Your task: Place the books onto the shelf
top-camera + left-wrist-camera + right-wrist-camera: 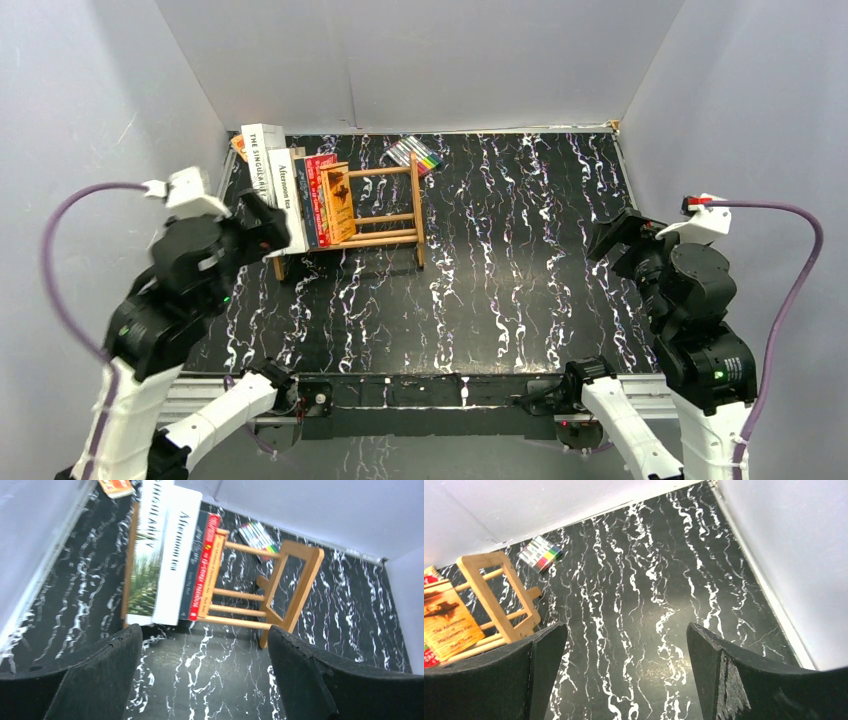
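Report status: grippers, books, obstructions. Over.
Both open, empty: left gripper facing the books, right gripper off to the side. All five books upright at the shelf's left end. Marker pack behind shelf, not in the way.

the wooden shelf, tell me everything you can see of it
The shelf is a small light-brown wooden rack made of thin dowel rails running between two upright end frames. It stands upright on the black, white-veined table, toward the back left corner. The books stand side by side on its rails and fill the left part. The right part holds nothing, so the rails show bare there.
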Controlling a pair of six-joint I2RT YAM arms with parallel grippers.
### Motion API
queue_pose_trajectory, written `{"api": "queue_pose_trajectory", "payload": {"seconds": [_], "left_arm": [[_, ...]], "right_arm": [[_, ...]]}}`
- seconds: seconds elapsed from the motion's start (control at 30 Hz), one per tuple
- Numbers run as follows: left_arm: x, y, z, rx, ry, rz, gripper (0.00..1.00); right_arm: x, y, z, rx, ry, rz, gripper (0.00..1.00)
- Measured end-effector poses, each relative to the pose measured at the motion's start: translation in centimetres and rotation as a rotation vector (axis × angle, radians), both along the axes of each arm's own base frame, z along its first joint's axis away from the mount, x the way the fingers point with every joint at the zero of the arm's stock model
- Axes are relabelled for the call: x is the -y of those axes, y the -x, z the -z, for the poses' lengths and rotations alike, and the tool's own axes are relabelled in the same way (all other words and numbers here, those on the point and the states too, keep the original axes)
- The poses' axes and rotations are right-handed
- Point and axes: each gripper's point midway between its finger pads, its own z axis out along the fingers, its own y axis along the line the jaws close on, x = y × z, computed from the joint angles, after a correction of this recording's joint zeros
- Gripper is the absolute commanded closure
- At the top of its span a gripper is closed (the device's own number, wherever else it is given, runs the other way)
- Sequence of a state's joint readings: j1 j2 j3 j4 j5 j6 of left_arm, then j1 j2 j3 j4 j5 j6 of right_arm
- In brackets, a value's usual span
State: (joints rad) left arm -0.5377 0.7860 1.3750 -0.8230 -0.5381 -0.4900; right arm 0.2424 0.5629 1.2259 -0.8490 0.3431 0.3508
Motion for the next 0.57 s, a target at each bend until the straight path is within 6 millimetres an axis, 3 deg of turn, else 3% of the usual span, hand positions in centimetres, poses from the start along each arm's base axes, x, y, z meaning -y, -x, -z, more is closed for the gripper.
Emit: {"api": "queue_pose_trajectory", "payload": {"seconds": [0.23, 0.57], "left_arm": [[-5.5, 5.7, -4.7, 0.083, 0.010, -0.110, 0.07], [-7.3, 7.4, -4.3, 0.047, -0.035, -0.154, 0.07]], "right_arm": [[1.2, 0.4, -1.2, 0.029, 0.026, 0.052, 0.01], [1.4, 0.5, -1.4, 0.033, 0.029, 0.063, 0.01]]}}
